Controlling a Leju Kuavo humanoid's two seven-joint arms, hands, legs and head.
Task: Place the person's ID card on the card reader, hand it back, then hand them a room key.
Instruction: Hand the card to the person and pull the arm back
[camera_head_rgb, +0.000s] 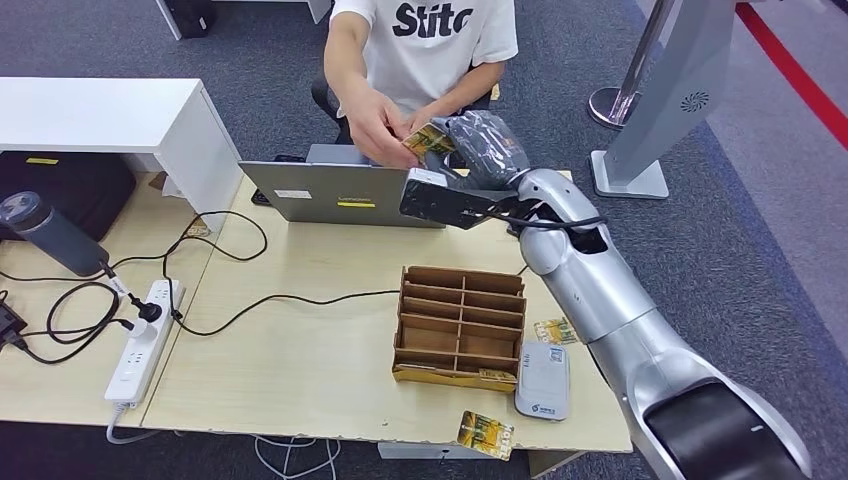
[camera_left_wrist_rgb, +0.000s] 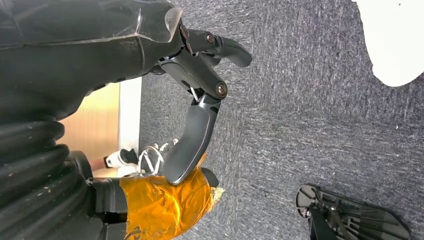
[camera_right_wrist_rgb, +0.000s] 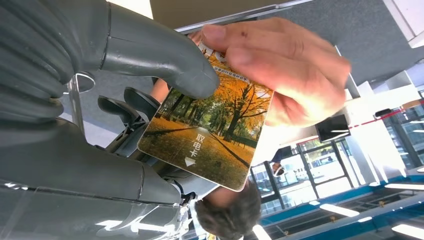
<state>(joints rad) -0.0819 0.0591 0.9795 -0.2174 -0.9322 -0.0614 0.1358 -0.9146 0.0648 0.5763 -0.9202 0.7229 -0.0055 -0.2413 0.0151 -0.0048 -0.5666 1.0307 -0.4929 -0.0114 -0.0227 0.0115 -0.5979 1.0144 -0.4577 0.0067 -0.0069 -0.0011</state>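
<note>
Right robot hand (camera_right_wrist_rgb: 115, 100) was seen pinching card (camera_right_wrist_rgb: 210, 130) by one end, beyond surface's far edge; person's hand (camera_right_wrist_rgb: 280, 70) gripped opposite end. Card judged thin, stiff, light, slippery; best held by flat faces.

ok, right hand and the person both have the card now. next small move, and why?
Probably let go: ease the right hand off the card and draw back. In the right wrist view the person's hand already pinches the card's far end while the thumb presses its face, and the head view shows both meeting above the laptop. Pulling first could tug it away.
</note>
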